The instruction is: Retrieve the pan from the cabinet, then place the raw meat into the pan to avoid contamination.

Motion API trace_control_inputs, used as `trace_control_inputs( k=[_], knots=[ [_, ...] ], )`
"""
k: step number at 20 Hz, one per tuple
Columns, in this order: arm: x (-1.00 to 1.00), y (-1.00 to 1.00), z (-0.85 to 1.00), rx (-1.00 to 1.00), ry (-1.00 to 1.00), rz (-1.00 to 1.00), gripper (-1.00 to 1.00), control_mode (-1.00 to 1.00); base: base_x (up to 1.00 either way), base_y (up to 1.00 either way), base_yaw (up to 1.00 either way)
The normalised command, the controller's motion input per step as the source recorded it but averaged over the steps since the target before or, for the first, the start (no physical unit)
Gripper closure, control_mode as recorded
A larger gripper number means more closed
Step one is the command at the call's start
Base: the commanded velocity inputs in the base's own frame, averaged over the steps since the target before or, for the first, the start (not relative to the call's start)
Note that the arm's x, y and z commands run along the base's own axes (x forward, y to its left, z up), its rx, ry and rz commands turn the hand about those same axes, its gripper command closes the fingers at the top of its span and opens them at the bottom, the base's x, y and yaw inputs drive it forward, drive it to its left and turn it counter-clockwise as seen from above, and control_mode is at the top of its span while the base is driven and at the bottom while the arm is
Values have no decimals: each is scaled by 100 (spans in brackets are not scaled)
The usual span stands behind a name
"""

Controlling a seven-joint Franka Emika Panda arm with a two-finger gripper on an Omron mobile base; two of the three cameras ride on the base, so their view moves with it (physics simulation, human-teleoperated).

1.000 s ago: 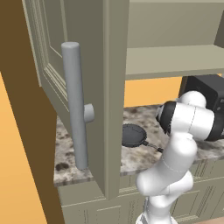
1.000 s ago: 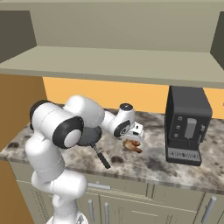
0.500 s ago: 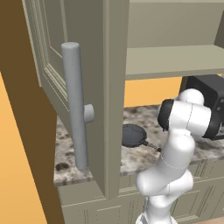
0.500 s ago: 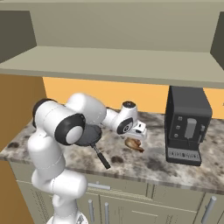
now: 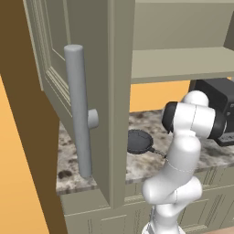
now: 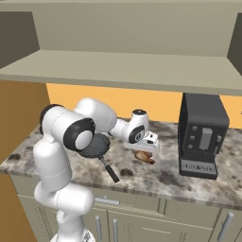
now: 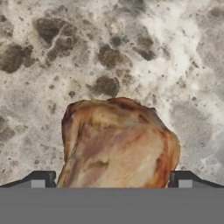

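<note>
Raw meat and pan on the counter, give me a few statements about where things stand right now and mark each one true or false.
1. The pan sits on the stone counter, not in the cabinet. True.
2. The raw meat already lies inside the pan. False: it lies on the bare counter, to the right of the pan in the right base view.
3. The gripper hangs over the meat with its jaws open, one on each side of it. True.
4. The black coffee machine stands between the pan and the meat. False: it stands beyond the meat, on the far side from the pan.
5. The cabinet door is closed. False: it is swung open.
</note>
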Motion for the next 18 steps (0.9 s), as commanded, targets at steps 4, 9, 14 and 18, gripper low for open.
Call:
trace_control_inputs(
  k=[4, 9, 14, 18],
  knots=[
    [-6, 3, -26, 1, 3, 0, -100, -100, 0, 0, 0],
    [-5, 2, -22, 1, 0, 0, 100, -100, 0, 0, 0],
    [1, 4, -3, 0, -2, 0, 100, -100, 0, 0, 0],
    [-21, 14, 18, 2, -7, 0, 100, -100, 0, 0, 0]
  ],
)
